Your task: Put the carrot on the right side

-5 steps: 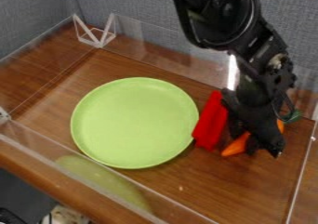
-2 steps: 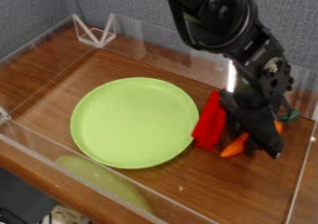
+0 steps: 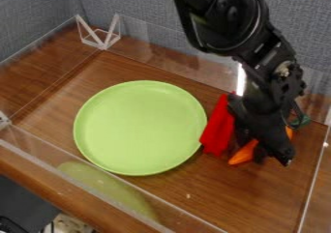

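Carrot [image 3: 243, 156] pinned under my gripper [image 3: 268, 148] near the right edge of the wooden table [image 3: 77, 77].

Its orange end shows past my fingers, low on the table just right of the red block [image 3: 220, 127], which stands against the green plate's [image 3: 139, 127] right rim. It looks like a small, light, rigid plastic toy, smooth and likely slippery, so the thicker middle seems the safest place to pinch. Its long axis seems to run from the table's front edge back toward the right edge; the green stem end shows past the right side of my fingers. My jaws stand partly closed around it, apparently gripping the carrot, though contact is hard to confirm.
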Robot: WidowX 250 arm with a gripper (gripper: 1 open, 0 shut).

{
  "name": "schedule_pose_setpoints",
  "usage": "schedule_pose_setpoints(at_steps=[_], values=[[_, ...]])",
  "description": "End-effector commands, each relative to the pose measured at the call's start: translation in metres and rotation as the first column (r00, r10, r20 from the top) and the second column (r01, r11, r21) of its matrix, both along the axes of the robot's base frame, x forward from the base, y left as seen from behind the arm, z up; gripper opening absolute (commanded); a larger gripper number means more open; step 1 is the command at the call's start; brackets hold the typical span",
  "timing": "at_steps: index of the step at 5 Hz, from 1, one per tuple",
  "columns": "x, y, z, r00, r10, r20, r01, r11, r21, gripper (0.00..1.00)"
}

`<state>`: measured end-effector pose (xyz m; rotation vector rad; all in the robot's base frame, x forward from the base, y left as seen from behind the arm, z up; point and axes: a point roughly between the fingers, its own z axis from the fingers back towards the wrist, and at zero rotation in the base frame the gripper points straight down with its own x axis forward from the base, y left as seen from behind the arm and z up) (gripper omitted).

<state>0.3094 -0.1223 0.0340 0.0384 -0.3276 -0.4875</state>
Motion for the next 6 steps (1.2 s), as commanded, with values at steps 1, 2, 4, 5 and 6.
schedule_pose_setpoints(at_steps=[1, 2, 4, 5, 6], values=[[0.003, -0.006, 0.019, 0.998, -0.010, 0.055, 0.012, 1.000, -0.024, 0.00], [0.003, -0.006, 0.021, 0.998, -0.010, 0.060, 0.012, 1.000, -0.027, 0.00], [0.004, -0.007, 0.025, 0.997, -0.010, 0.071, 0.012, 0.999, -0.033, 0.00], [0.004, -0.007, 0.027, 0.997, -0.011, 0.078, 0.014, 0.999, -0.036, 0.00], [0.002, -0.006, 0.029, 0.998, -0.002, 0.067, 0.005, 0.999, -0.034, 1.00]])
